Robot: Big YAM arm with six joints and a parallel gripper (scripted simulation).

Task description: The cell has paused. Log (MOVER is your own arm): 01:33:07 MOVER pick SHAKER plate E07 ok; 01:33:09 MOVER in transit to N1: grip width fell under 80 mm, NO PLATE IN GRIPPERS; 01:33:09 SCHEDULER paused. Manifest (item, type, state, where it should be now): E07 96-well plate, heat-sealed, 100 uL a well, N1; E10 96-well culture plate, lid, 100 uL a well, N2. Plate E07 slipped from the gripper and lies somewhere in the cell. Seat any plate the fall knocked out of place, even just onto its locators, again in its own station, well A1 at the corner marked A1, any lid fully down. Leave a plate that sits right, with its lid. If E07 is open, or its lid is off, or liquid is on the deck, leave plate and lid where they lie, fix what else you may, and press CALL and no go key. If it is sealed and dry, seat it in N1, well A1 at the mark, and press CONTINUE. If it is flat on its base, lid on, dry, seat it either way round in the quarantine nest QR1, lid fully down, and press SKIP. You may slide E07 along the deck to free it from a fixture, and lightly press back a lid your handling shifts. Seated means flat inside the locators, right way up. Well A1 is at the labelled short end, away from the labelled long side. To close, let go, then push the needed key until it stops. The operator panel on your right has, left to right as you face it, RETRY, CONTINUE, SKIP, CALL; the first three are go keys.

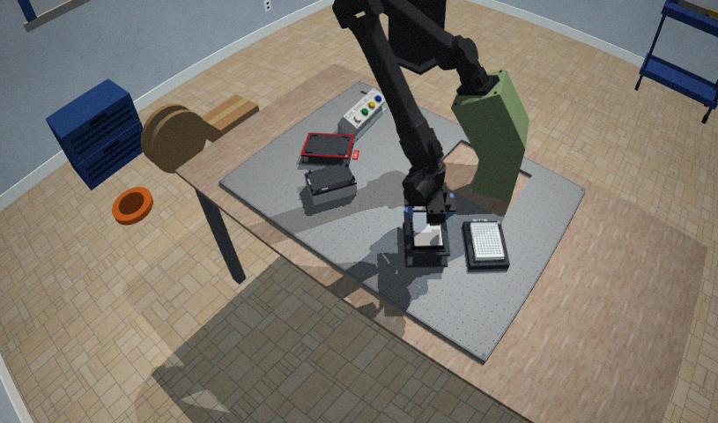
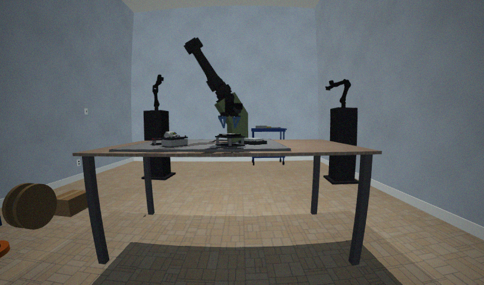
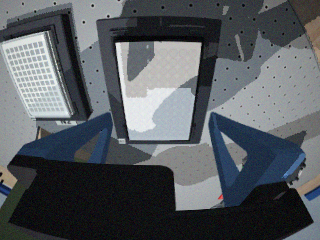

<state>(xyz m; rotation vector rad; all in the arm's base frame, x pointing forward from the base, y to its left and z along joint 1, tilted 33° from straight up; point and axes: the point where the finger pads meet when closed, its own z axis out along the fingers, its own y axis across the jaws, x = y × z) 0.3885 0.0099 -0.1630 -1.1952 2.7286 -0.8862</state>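
Observation:
The sealed plate E07 has a shiny grey-white top and lies in a dark nest on the grey deck. In the wrist view it sits square inside the nest frame. My gripper hangs just above its near end. The blue fingers stand wide apart, clear of the plate, with nothing between them. From the side the fingers are a little above the nest. The white 96-well plate E10 sits in the neighbouring nest and also shows in the wrist view.
The operator panel with coloured keys stands at the deck's far side. The red-edged quarantine nest and the grey shaker lie left of my arm. A tall green block stands behind the nests.

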